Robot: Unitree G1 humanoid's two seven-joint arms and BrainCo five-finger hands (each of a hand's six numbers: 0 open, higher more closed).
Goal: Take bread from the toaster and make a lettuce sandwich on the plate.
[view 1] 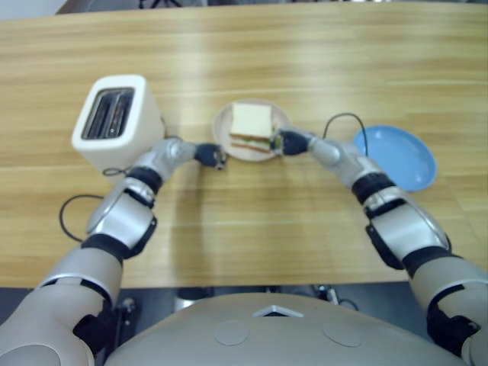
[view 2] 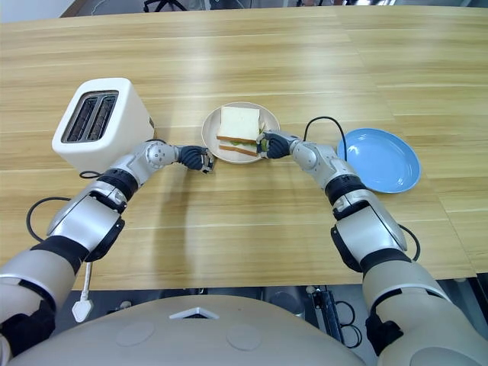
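Observation:
A white toaster point(view 1: 118, 122) stands at the left of the table, and its two slots look dark and empty. To its right a beige plate point(view 1: 220, 131) carries a sandwich point(view 2: 238, 128): white bread on top, green lettuce showing at the edge, bread below. My right hand point(view 2: 272, 145) is at the sandwich's near right corner with its fingers curled against it. Just off the plate's left rim, my left hand point(view 2: 195, 158) rests low over the table, curled and holding nothing.
A blue plate point(view 1: 396, 156) lies to the right of my right forearm. A black cable point(view 2: 324, 122) loops above my right wrist and another black cable point(view 1: 69, 210) lies by my left arm. A white plug point(view 2: 80, 309) hangs at the table's near edge.

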